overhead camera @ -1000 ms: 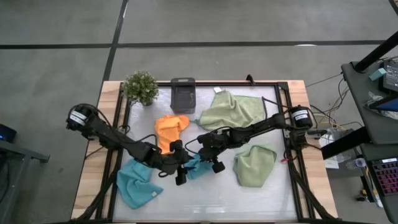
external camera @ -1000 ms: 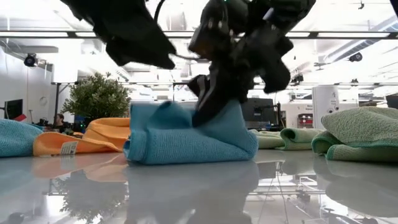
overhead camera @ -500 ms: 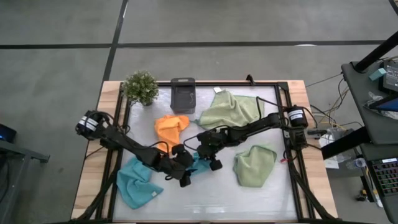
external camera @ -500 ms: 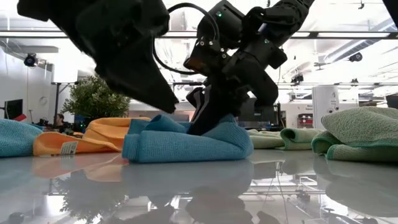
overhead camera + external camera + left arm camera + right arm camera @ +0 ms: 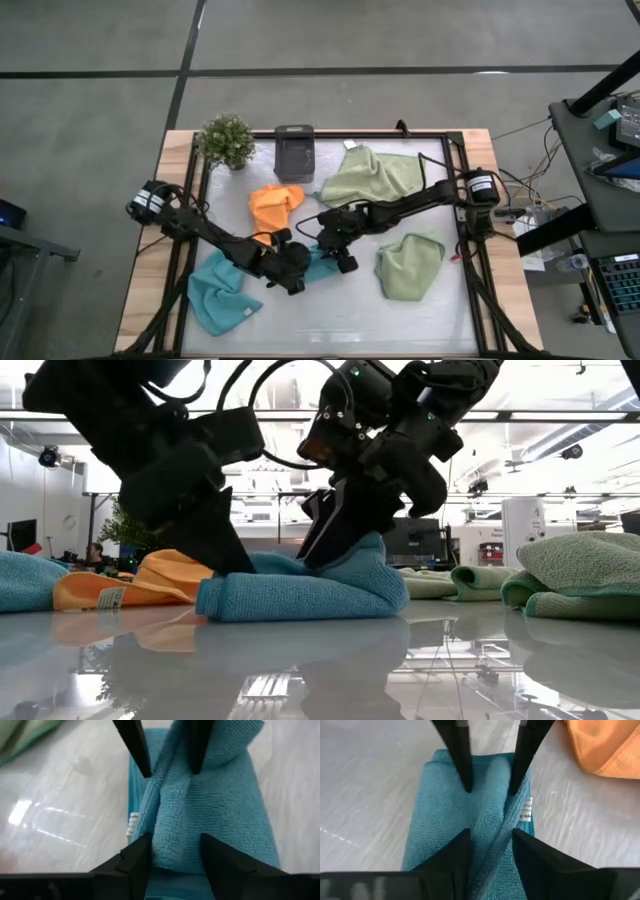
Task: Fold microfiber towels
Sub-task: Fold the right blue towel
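Both grippers are sitting on the folded light blue microfiber towel [image 5: 318, 264] in the middle of the glossy white worktop [image 5: 330, 320], just in front of the crumpled orange microfiber towel [image 5: 275, 205]. Left gripper [image 5: 292, 274] is straddling a raised ridge of the blue towel, fingers [image 5: 135, 860] apart on either side of it and not pinching. Right gripper [image 5: 340, 255] is facing it from the other end, fingers [image 5: 459, 852] also apart over the same ridge, nothing clamped. Risks as I judge them: the top layer is bulging and could spring open once both grippers are lifting off, undoing the fold; a fingertip dragging in the pile could be pulling the towel askew or toward the orange towel; the two grippers are very close and could be bumping each other on retreat. The second light blue microfiber towel [image 5: 215, 295] is lying crumpled to the left of the orange one, two sage green microfiber towels [image 5: 375, 178] [image 5: 408, 265] to its right, all unfolded.
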Motion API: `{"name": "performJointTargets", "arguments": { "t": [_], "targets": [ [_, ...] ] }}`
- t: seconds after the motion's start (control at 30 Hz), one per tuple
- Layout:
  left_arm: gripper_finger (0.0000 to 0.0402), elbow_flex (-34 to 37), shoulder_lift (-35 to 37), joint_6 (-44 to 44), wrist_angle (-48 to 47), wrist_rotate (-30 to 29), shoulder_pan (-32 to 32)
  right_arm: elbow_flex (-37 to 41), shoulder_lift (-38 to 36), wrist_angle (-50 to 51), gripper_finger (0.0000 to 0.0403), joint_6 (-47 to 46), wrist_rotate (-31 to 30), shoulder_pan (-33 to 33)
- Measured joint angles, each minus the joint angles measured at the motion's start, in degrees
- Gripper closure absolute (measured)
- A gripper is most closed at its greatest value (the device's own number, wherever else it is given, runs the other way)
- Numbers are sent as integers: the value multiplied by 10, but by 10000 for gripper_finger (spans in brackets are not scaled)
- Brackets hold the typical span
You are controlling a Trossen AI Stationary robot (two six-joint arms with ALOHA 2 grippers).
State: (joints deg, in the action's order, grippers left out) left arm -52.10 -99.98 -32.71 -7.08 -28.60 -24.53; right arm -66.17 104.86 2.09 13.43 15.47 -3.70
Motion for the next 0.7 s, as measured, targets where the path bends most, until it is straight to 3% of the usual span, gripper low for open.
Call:
{"name": "performJointTargets", "arguments": {
  "t": [0.4, 0.7],
  "targets": [
    [390, 20, 6, -51, 0, -3, 6, 0, -76, 109, 250, 1, -9, 9],
    [400, 29, 7, -75, 4, -3, 6, 39, -111, 95, 262, -13, -13, 9]
  ]
}}
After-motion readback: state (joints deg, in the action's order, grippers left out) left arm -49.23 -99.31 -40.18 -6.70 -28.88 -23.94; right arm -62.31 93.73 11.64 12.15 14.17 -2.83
